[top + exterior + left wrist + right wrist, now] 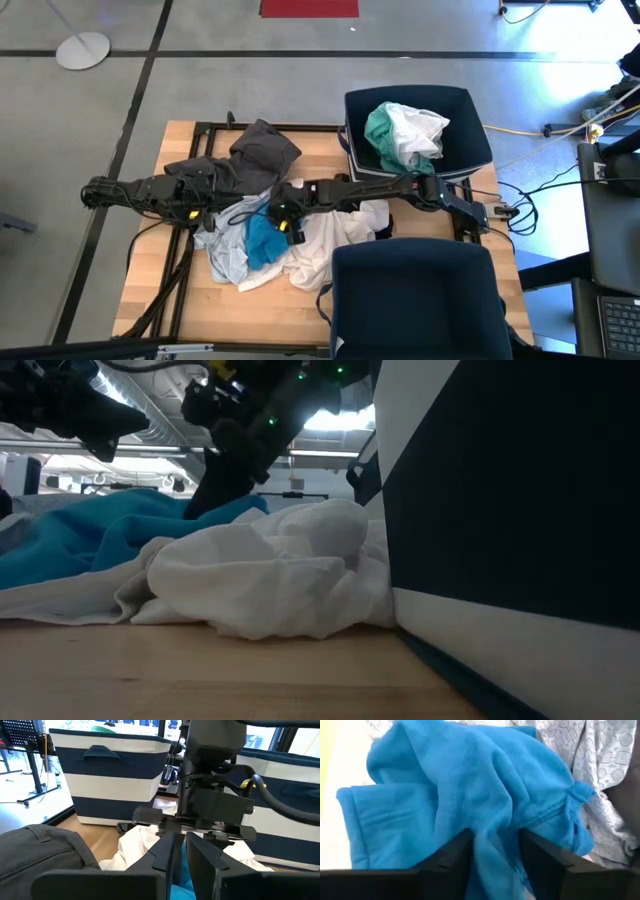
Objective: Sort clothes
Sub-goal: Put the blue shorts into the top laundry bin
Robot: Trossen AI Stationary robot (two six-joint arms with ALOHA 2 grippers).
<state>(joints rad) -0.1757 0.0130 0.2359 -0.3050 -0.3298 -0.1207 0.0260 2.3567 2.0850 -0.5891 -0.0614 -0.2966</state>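
Note:
A heap of clothes lies mid-table: a turquoise garment, a white one, a pale patterned one and a dark grey one at the far side. My right gripper reaches from the table's right, slanting down onto the heap, and is shut on the turquoise garment. My left gripper waits at the left beside the dark grey garment, its fingers shut on nothing. My right gripper pinches a raised fold of the turquoise garment between its two fingers. They come slanting down from the table's right. The bunched cloth fills the gap between them. The garment lies on the heap, slack.
A navy-and-white striped bin at the far right holds green and white clothes. A second striped bin stands at the near right, against the white garment. Black cables run along the table's left part.

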